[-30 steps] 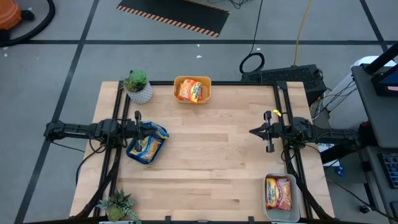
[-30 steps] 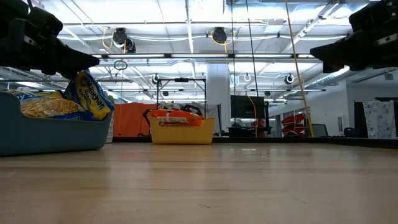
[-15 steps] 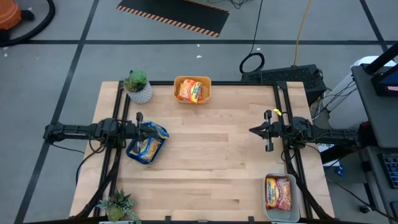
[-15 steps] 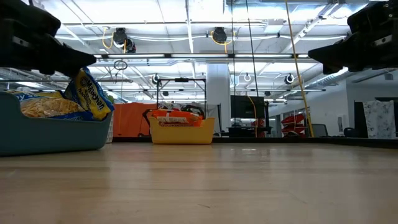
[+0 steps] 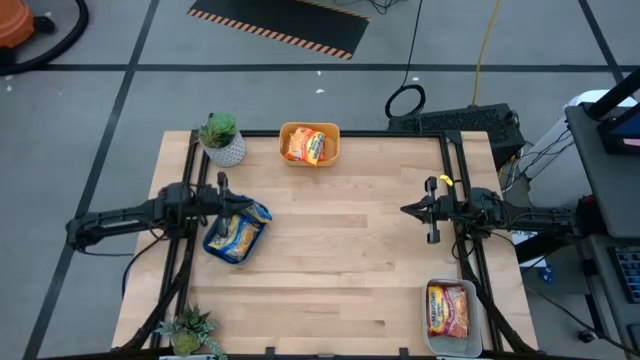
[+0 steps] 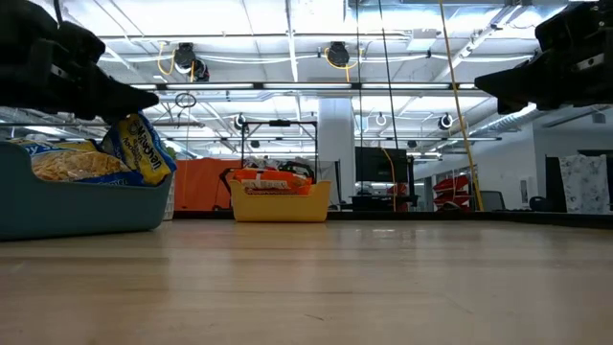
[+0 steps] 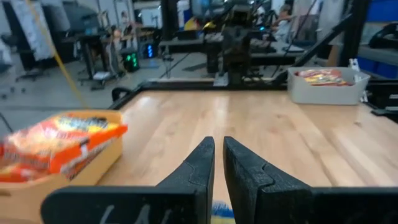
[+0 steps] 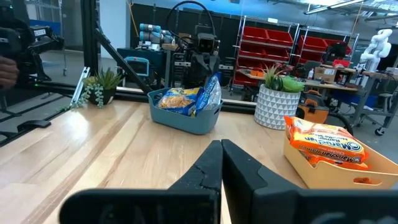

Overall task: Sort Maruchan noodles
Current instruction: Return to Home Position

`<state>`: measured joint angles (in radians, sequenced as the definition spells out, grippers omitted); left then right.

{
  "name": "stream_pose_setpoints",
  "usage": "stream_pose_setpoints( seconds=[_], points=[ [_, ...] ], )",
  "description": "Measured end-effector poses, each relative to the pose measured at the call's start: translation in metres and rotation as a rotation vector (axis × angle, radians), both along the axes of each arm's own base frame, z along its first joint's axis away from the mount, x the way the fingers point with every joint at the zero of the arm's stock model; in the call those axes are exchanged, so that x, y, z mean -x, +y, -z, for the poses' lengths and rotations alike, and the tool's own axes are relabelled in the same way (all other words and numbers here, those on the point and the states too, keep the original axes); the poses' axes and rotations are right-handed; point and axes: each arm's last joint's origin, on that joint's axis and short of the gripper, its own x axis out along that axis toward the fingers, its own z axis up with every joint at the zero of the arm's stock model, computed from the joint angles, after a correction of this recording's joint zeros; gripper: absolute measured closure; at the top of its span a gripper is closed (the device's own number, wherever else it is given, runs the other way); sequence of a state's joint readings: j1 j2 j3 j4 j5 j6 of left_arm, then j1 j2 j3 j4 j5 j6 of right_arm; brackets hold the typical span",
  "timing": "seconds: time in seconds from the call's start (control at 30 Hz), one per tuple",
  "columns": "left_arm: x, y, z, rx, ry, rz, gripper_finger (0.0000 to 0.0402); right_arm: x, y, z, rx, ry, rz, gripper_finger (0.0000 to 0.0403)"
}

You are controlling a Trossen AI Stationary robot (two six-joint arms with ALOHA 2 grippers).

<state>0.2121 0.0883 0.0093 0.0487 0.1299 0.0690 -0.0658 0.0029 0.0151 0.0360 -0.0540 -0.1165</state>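
**High view.** The wooden bench [image 5: 340, 250] fills the middle of the frame.

- **Left claw:** the left claw [image 5: 240, 200] lies at centre left, over the upper edge of the blue bin [image 5: 214, 250]. In its wrist view the fingers [image 7: 200, 165] stand almost together, with only a thin slit between them, and grip nothing.
- **Right claw:** the right claw [image 5: 405, 211] lies at centre right over bare bench, well apart from every bin. Its fingers [image 8: 208, 165] are pressed together and empty.

**Maruchan noodles.** All visible packets lie inside bins, and no packet rests on the open bench.

- **Blue-wrapped packets:** the blue-wrapped packets [image 5: 236, 234] fill the blue bin, left of centre. In the low view one of them leans upright above the bin's rim at the far left of the frame, just beneath the left claw.
- **Orange-wrapped packets:** the orange-wrapped packets [image 5: 308, 146] are stacked in the yellow bin [image 5: 284, 134], at the upper middle of the frame against the bench's far edge.
- **Red-wrapped packets:** the red-wrapped packets [image 5: 449, 310] lie in the pale bin [image 5: 429, 342] at the lower right corner.

**Other objects.**

- A potted plant [image 5: 221, 139] in a white pot stands at the upper left, just beside the yellow bin.
- A second plant [image 5: 190, 328] stands at the lower left edge of the bench.
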Motion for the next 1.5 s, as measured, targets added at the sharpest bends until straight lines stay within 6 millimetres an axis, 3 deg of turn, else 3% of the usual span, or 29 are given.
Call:
stream_pose_setpoints(
  seconds=[0.37, 0.6, 0.83, 1.03, 1.5],
  points=[
    [-0.001, -0.009, -0.003, 0.058, -0.027, 0.075, 0.0362, 0.000, 0.000, 0.000, 0.000, -0.002, 0.000, 0.0403],
    [-0.002, -0.018, -0.002, 0.009, -0.018, 0.055, 0.0362, 0.000, 0.000, 0.000, 0.000, -0.002, 0.000, 0.0403],
    [-0.002, -0.019, 0.002, -0.017, 0.031, 0.062, 0.0362, 0.000, 0.000, 0.000, 0.000, -0.002, 0.000, 0.0403],
    [-0.002, -0.021, -0.006, -0.012, -0.055, 0.109, 0.0362, 0.000, 0.000, 0.000, 0.000, -0.003, 0.000, 0.0403],
    [-0.002, -0.021, -0.007, -0.010, -0.067, 0.108, 0.0362, 0.000, 0.000, 0.000, 0.000, -0.003, 0.000, 0.0403]
  ],
)
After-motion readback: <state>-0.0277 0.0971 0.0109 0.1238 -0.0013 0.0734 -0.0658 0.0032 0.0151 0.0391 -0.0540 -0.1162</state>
